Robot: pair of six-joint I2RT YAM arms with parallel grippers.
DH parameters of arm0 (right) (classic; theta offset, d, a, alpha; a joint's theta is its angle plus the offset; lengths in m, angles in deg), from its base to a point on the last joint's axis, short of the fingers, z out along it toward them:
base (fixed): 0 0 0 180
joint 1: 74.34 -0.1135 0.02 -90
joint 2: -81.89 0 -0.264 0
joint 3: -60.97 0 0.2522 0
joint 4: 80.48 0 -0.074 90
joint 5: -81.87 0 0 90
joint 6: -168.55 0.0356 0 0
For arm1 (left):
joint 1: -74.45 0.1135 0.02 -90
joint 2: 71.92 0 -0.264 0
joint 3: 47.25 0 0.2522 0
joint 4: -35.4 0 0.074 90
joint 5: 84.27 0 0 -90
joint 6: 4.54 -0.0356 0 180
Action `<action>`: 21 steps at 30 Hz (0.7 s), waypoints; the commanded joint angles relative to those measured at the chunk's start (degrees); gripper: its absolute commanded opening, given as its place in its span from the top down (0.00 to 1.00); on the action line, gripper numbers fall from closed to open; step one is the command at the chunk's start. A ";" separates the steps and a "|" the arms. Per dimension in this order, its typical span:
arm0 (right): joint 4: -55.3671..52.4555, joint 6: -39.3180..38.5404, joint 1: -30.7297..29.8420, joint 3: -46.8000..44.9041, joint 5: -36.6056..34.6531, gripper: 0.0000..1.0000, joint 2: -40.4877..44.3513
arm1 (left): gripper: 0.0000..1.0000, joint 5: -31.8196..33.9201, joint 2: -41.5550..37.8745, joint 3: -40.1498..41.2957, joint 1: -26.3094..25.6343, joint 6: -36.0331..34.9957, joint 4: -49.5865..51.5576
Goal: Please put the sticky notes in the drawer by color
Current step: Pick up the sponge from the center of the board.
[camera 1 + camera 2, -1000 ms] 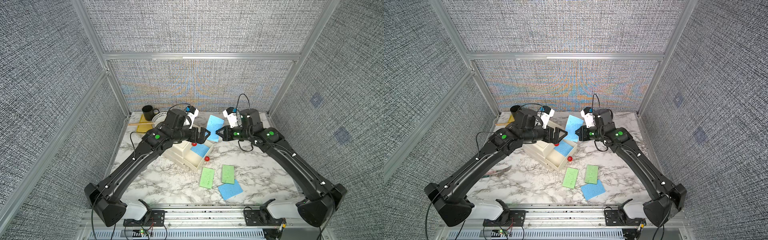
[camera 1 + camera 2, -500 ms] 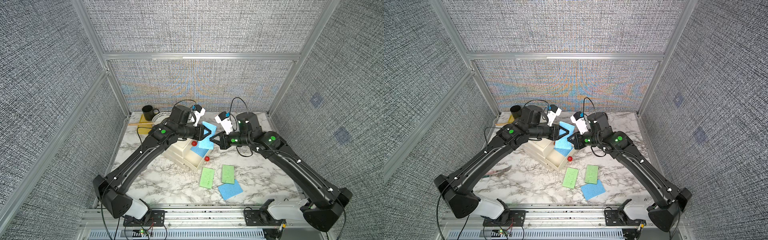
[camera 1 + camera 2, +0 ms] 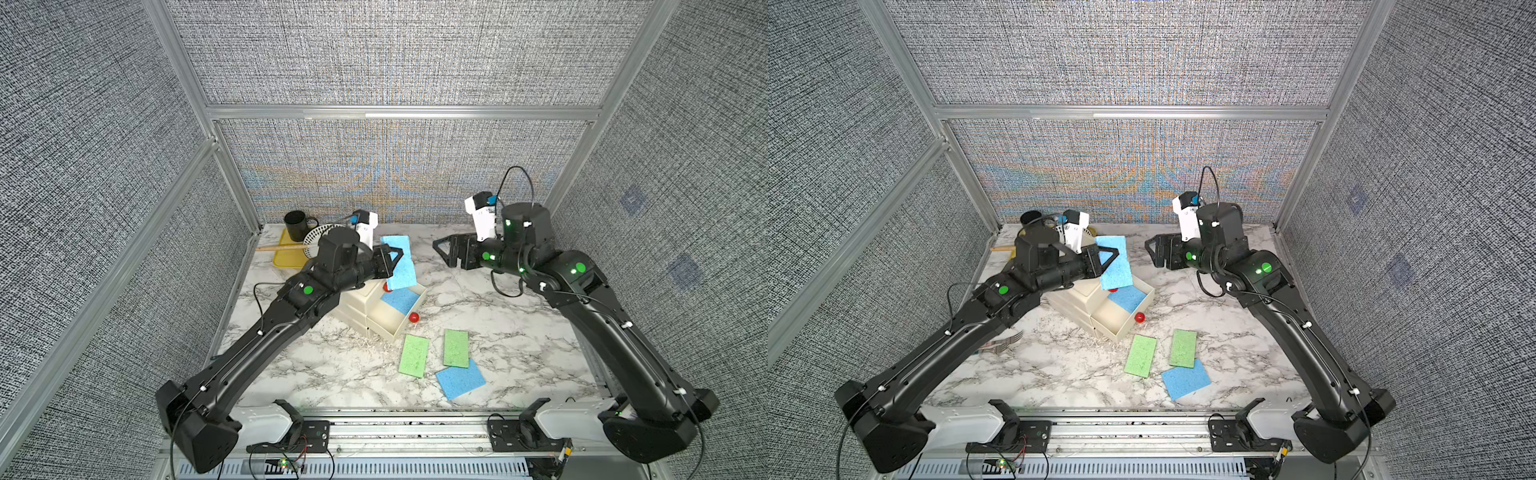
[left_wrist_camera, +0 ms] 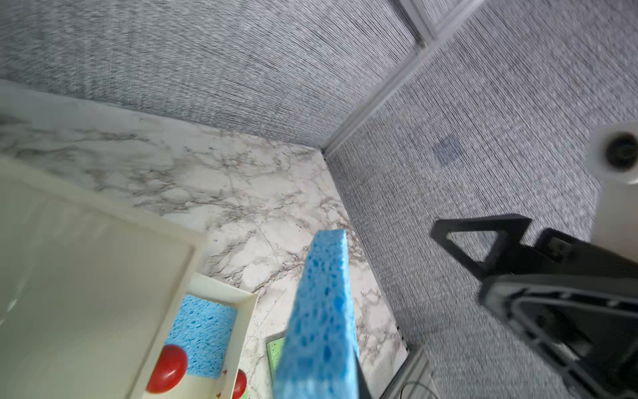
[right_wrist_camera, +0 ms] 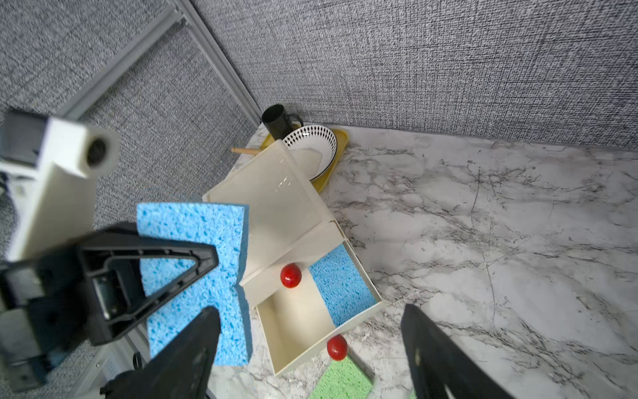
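Surface: white marble-look tabletop (image 3: 519, 332), closed in by grey woven walls on aluminium frames.
Left arm: the left gripper (image 3: 395, 261) is clenched on the held blue note (image 3: 406, 272), gripping it near one edge so that most of the pad sticks out past the fingers.
Held blue note: raised off the table, standing on edge and tilted. In both top views it hangs over the cabinet and its open drawer. The left wrist view shows it edge-on.
Right arm: the right gripper (image 3: 441, 250) has its fingers spread wide with nothing between them. It points toward the left gripper and is clear of the held blue note.
Cabinet: the cream cabinet (image 3: 353, 309) sits askew toward the left rear of the table. The open drawer (image 3: 388, 326) is pulled well out, with a red knob (image 3: 413, 318) on its front. From above it is hard to tell whether this is the middle or the lowest level.
In the drawer: a second blue note (image 3: 400, 300) lies flat along one side wall, and the rest of the drawer floor is bare.
On the table: a green note (image 3: 413, 356) and a second green note (image 3: 456, 348) lie flat side by side just in front of the open drawer. A third blue note (image 3: 461, 379) lies nearer the front edge, touching the near end of the second green note.
Back corner: a yellow tray (image 3: 279, 259) carries a black mug (image 3: 296, 224) and a patterned plate (image 3: 318, 237), with a wooden stick (image 3: 282, 248) lying across it.
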 commanded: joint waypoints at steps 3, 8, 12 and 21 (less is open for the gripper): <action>12.75 12.75 1.24 -6.74 15.58 0.16 2.53 | 0.98 15.81 -2.57 11.33 -0.24 18.50 -28.64; 30.19 28.36 1.25 -18.58 26.84 0.22 4.24 | 0.99 16.95 -1.23 15.59 -0.54 23.26 -38.61; 31.64 30.82 1.08 -20.41 27.49 0.24 3.18 | 0.99 16.43 -0.03 17.46 -0.68 25.55 -44.59; 37.61 36.61 0.73 -20.16 30.06 0.26 -0.98 | 0.99 14.48 0.44 18.20 -1.17 26.19 -48.31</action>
